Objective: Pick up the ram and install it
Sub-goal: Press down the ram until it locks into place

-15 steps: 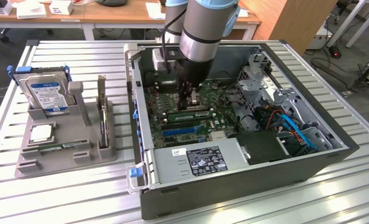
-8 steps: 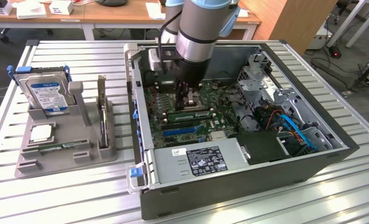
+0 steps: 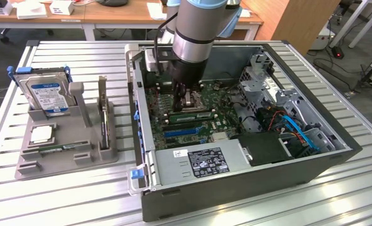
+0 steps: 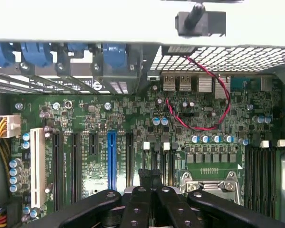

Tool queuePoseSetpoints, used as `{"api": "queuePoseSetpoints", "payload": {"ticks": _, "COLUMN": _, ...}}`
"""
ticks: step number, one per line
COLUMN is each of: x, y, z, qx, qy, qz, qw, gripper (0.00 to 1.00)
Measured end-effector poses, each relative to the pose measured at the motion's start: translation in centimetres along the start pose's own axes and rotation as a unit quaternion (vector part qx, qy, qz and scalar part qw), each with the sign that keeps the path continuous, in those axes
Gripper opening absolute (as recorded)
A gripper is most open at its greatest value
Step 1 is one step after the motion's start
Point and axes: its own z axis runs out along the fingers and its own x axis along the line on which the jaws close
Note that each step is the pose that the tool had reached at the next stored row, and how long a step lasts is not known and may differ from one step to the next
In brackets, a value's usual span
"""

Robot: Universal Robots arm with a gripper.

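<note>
The gripper (image 3: 184,99) is seen closed, its fingers brought together with no green board visible between them in the wrist view, and it is lowered deep into the open computer case (image 3: 236,188), close above the motherboard (image 4: 85,118). The ram (image 3: 190,114) is found lying along a memory slot just beside and below the fingertips, next to the processor socket (image 4: 210,183); whether the fingertips are touching its top edge cannot be told, since the contact is hidden by the gripper body. The stick is judged to be placed in its slot already and not carried, so the step in hand is taken to be the seating: the closed fingers appear to be used as a pusher rather than a clamp. For that, pressure is called for straight down onto the stick's upper edge, spread evenly along its length so that it is not rocked, and the white latches (image 4: 146,146) at the slot ends are required to close on it. The tray (image 3: 67,160) with the hard drive (image 3: 46,94) is set well apart from the gripper, outside the case.
</note>
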Motion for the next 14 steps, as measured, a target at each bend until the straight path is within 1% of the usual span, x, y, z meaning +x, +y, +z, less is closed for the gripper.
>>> {"api": "queuePoseSetpoints", "payload": {"ticks": 5, "x": 0.0, "y": 0.00, "z": 0.12, "qx": 0.0000, "qy": 0.0000, "qz": 0.000, "qw": 1.0000, "gripper": 0.09}}
{"api": "queuePoseSetpoints", "payload": {"ticks": 14, "x": 0.1, "y": -0.04, "z": 1.04, "qx": 0.0000, "qy": 0.0000, "qz": 0.000, "qw": 1.0000, "gripper": 0.09}}
